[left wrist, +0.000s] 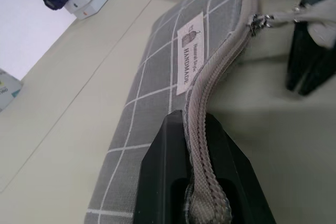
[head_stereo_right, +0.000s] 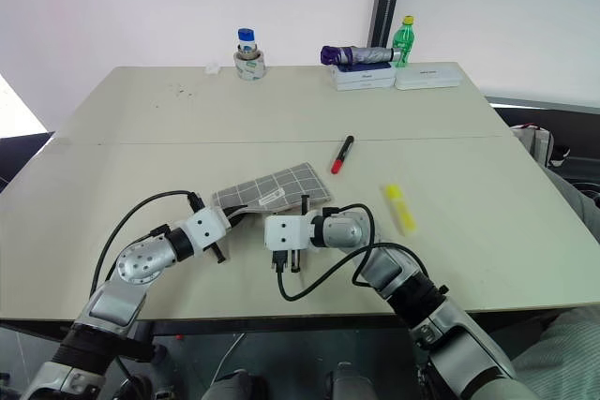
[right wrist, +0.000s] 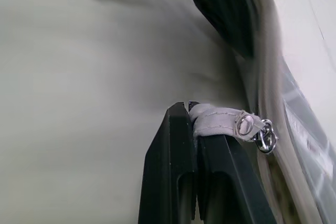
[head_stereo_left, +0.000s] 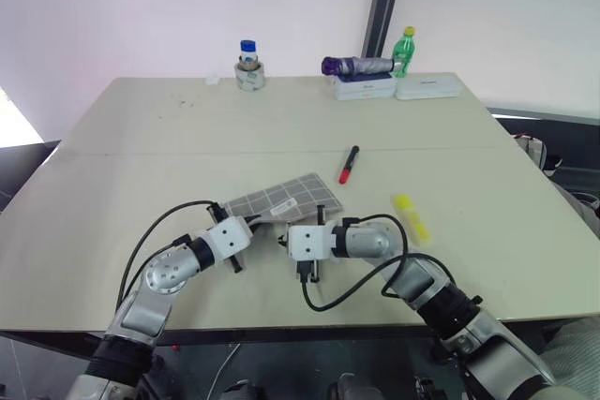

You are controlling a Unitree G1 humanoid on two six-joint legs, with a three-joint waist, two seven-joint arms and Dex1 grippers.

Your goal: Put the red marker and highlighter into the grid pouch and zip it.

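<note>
Both grippers hold the grid pouch (head_stereo_left: 284,200) over the table's (head_stereo_left: 141,138) near half — left gripper (left wrist: 195,129) clamps its zipper seam, right gripper (right wrist: 195,113) pinches the zipper pull (right wrist: 223,120). Red marker (head_stereo_left: 349,164) and highlighter (head_stereo_left: 412,216) lie apart, to the right.

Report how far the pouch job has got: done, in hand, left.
Done: nothing packed yet. The red marker and the highlighter lie on the table, outside the grid pouch.
In hand: the left gripper is shut on the pouch's zipper edge, and the right gripper is shut on the zipper pull, apparently to work the zip.
Left: put both pens in, then zip it shut.
</note>
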